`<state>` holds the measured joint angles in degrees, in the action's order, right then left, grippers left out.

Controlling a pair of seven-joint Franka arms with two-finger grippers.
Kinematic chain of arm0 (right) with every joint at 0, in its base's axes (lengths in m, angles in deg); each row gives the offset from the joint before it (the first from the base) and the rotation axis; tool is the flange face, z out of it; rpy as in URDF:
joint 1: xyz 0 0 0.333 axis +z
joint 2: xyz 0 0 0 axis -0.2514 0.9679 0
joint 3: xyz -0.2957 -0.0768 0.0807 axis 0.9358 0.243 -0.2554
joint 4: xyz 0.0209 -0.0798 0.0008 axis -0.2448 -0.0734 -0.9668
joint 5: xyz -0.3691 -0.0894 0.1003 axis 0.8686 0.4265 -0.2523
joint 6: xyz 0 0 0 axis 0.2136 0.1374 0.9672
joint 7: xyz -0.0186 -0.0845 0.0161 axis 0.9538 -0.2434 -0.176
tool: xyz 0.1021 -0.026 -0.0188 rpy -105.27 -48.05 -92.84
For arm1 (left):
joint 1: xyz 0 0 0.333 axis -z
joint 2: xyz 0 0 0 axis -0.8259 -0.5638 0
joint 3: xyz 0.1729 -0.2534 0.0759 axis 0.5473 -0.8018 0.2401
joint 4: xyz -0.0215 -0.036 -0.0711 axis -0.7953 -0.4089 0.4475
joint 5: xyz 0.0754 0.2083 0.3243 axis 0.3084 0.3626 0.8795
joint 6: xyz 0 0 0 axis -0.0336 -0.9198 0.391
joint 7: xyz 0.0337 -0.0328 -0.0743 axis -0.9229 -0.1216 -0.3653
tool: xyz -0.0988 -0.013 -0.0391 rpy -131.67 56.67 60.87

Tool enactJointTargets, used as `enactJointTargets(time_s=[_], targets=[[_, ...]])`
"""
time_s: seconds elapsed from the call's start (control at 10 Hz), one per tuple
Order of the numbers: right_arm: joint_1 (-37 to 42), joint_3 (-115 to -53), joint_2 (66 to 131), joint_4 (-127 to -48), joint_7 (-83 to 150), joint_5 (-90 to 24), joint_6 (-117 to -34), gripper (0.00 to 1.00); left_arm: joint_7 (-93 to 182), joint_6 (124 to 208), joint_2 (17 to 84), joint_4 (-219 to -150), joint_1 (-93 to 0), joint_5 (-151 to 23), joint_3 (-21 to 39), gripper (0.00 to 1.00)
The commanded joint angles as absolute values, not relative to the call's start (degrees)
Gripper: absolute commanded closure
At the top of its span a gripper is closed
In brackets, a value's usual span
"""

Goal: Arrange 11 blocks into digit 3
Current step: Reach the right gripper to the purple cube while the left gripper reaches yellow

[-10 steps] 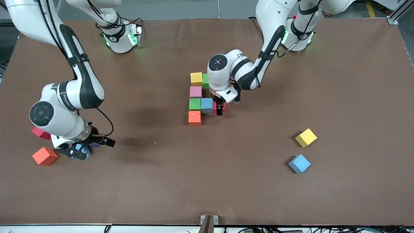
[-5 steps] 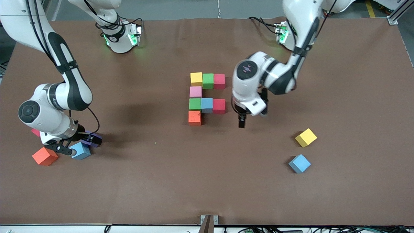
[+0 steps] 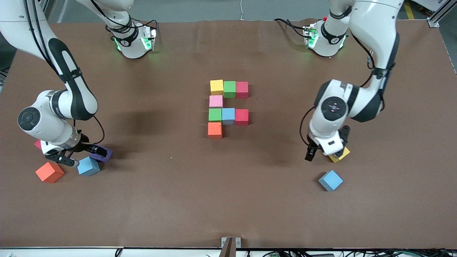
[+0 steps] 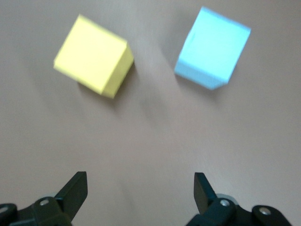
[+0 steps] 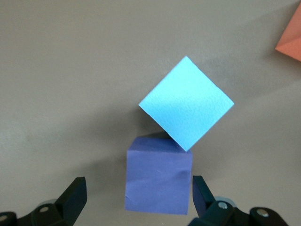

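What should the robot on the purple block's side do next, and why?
Probably lower the right pincer straight down around the purple block and close. Its fingers stand open on either side of that block, which touches a blue block at one corner, so a straight descent looks safest. The left pincer hangs open over bare table near the yellow block.

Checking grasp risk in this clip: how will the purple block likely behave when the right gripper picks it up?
The purple block looks like matte foam, so probably light and grippy. Its flat faces sit between the open right gripper fingers, so it should not roll. One corner touches the blue block, which may get nudged.
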<state>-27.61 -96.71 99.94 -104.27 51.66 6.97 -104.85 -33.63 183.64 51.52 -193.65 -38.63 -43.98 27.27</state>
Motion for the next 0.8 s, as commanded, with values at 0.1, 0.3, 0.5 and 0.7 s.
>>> enactJointTargets(time_s=[0.1,0.3,0.5,0.7], targets=[[-29.0,-97.7,99.2,-107.0,51.2,6.2,-107.5,0.01,-14.4,183.5,52.0,-195.2,-44.6,-43.0,26.4,0.00],[-29.1,-97.6,99.3,-107.9,51.4,6.2,-107.7,0.01,-3.5,183.7,51.9,-195.6,-48.4,-43.7,26.2,0.00],[-30.1,-97.7,99.2,-110.0,51.6,6.1,-111.7,0.01,1.4,185.2,50.7,-196.1,-50.7,-43.8,26.2,0.00],[-30.5,-97.6,99.7,-110.5,51.6,6.1,-113.8,0.01,3.3,188.7,49.8,-197.6,-54.6,-44.1,23.8,0.00]])
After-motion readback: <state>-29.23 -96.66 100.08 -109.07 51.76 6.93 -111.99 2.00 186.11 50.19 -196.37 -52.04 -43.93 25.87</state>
